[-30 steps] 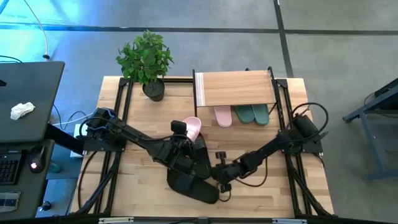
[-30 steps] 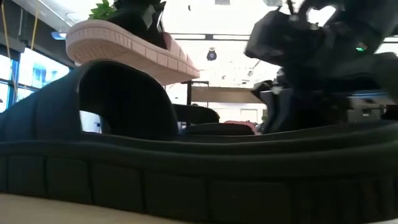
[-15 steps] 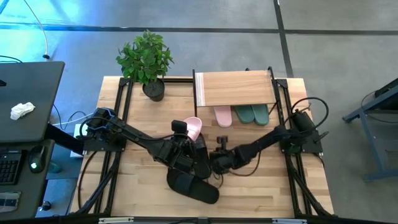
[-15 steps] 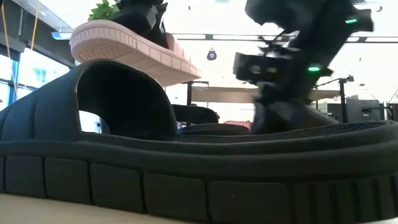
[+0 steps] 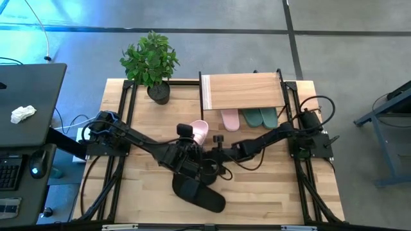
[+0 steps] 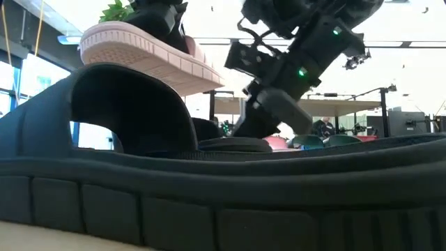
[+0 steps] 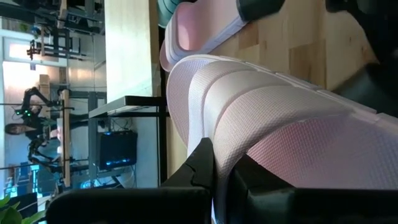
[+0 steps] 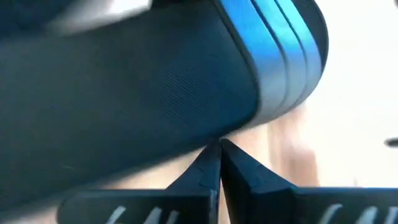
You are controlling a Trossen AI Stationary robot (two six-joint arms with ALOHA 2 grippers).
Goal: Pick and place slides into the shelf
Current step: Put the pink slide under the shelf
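Across our butcher-block table [image 5: 270, 192], the shelf [image 5: 243, 92] stands at the far edge with a pale pink slide [image 5: 230, 119] and two teal slides [image 5: 259, 117] tucked under its board. Our left gripper [image 5: 192, 144] pinches a second pink slide [image 5: 200, 131] and holds it in the air. Our right gripper [image 5: 215, 165] has its fingers pressed together just beside a black slide [image 5: 199, 194] lying at the near edge.
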